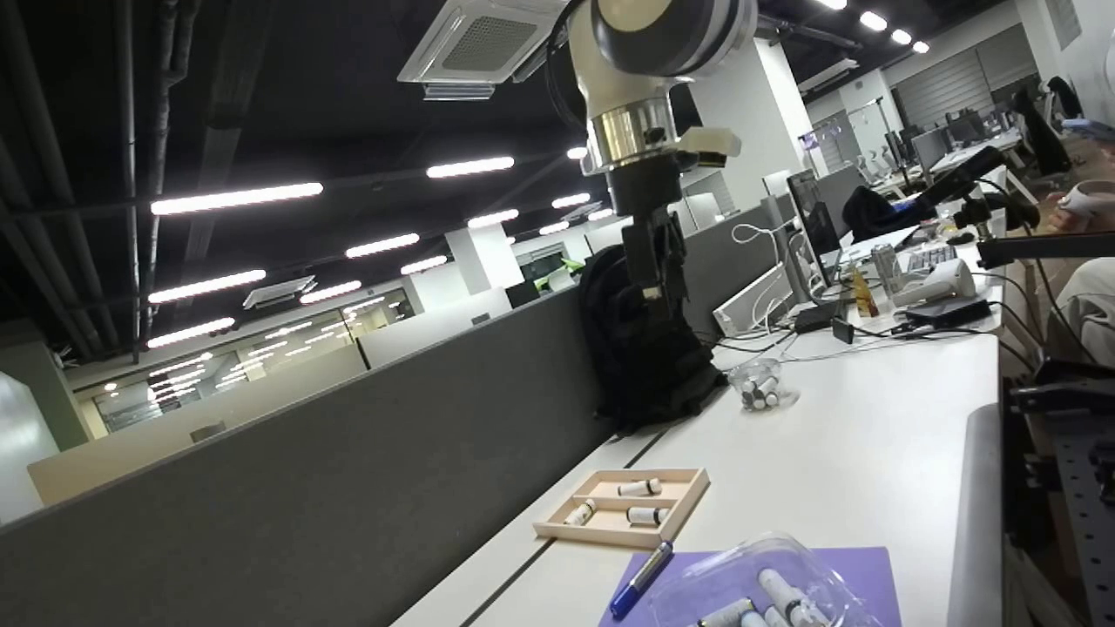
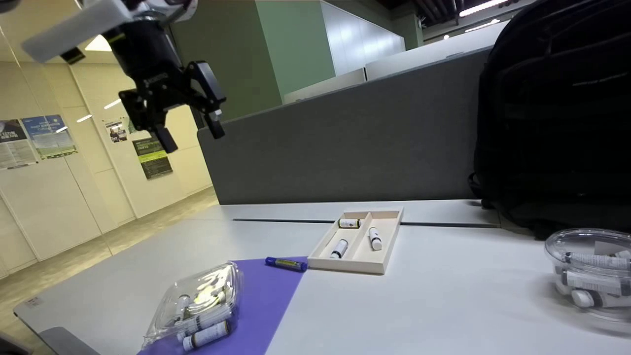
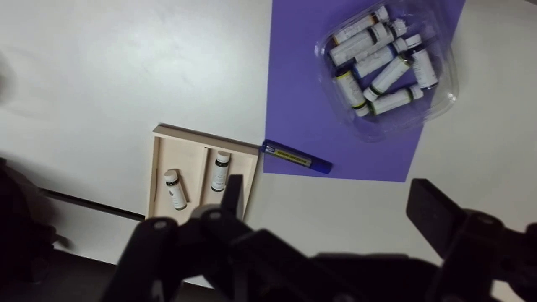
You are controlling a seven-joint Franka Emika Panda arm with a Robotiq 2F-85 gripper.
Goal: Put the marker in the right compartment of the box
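Note:
The marker [image 3: 295, 157], blue with a yellow-and-silver label, lies on the purple sheet beside a corner of the box. It shows in both exterior views [image 1: 642, 579] [image 2: 286, 264]. The box [image 2: 345, 265] is a shallow light-wood tray with a long partition. In that exterior view its left compartment holds two small white-labelled vials and its right compartment holds one. The box also shows in the wrist view [image 3: 205, 140], its lower part hidden by a finger. My gripper [image 2: 193, 137] is open and empty, high above the table. In the wrist view its fingers [image 3: 327, 188] are wide apart.
A clear plastic container [image 3: 369, 132] with several vials stands on the purple sheet [image 3: 293, 84]. A round clear tub [image 2: 589, 246] of vials stands further along the table. A black backpack [image 2: 557, 123] leans by the grey divider [image 2: 345, 153] behind the box.

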